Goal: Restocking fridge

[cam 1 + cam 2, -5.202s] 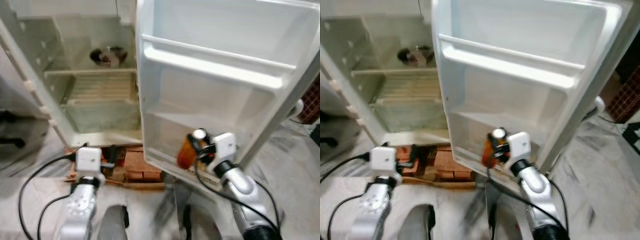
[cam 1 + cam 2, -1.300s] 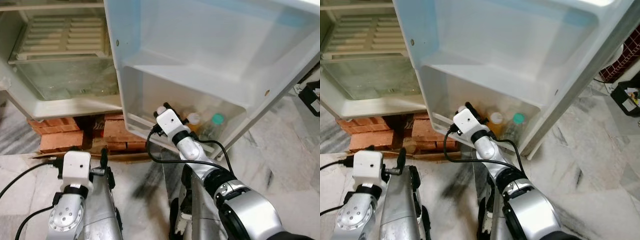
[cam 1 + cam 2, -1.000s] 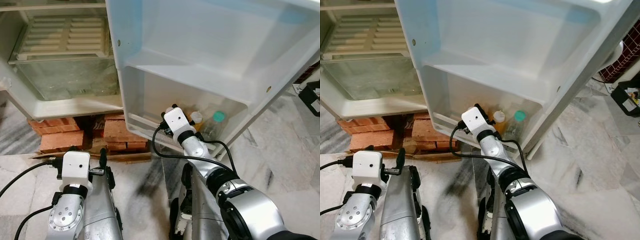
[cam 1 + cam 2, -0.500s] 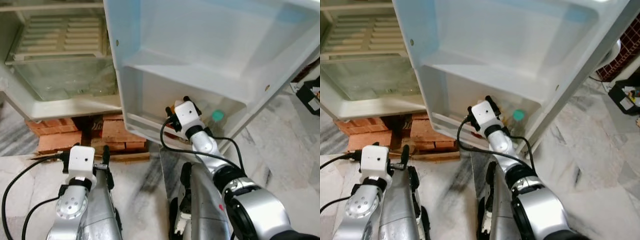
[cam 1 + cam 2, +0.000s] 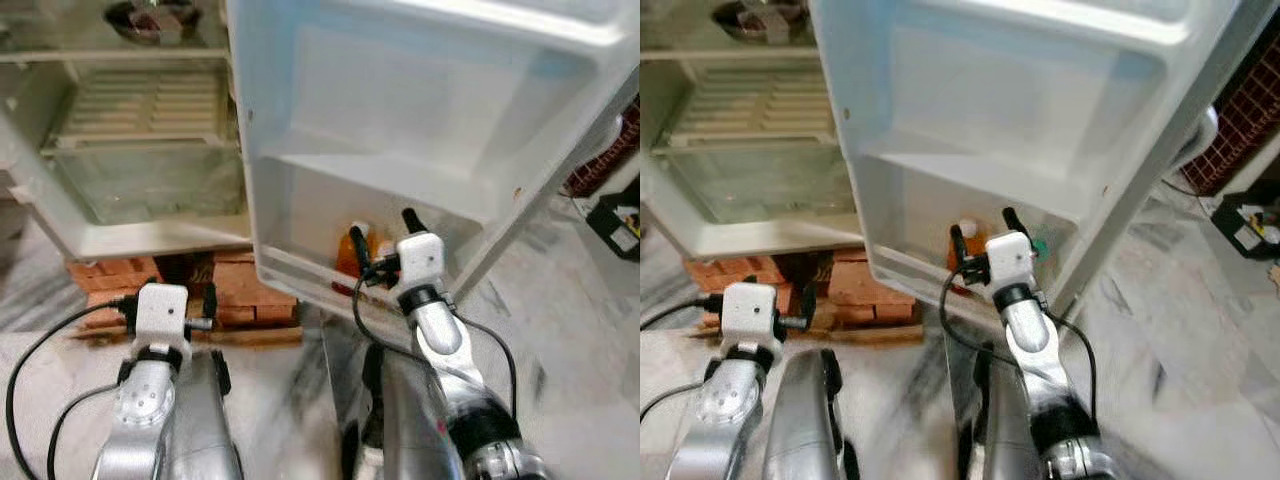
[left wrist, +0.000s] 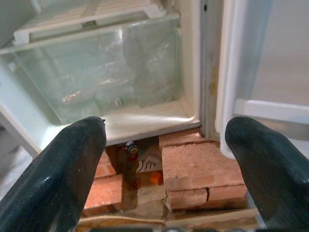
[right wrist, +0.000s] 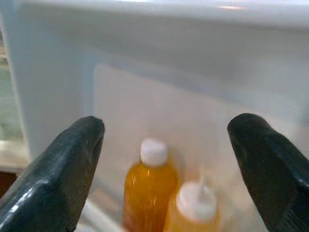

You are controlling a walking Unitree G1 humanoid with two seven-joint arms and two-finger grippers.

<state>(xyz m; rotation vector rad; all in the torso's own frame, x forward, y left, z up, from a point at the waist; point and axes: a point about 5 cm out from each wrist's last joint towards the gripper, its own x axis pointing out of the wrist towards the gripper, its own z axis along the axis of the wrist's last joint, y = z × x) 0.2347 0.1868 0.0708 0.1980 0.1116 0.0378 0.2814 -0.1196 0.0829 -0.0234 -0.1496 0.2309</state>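
The right gripper (image 5: 385, 248) is shown spread wide and empty at lower centre, before the fridge door's (image 5: 420, 120) bottom shelf, where the orange bottle (image 7: 150, 186) stands upright beside a squeeze bottle (image 7: 195, 210). The left gripper (image 6: 166, 159) is likewise spread and empty. A careless sweep could topple both bottles.

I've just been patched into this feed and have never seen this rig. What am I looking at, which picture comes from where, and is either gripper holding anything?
This is a humanoid robot standing at an open fridge. The two wide pictures come from its head camera, looking down; the two close ones look along each wrist's black fingers.

The right gripper is open and empty at the bottom shelf of the fridge door. In that shelf stand an orange bottle with a white cap, a squeeze bottle beside it, and a green-capped bottle.

The left gripper is open, empty and idle, low in front of the bricks under the fridge.
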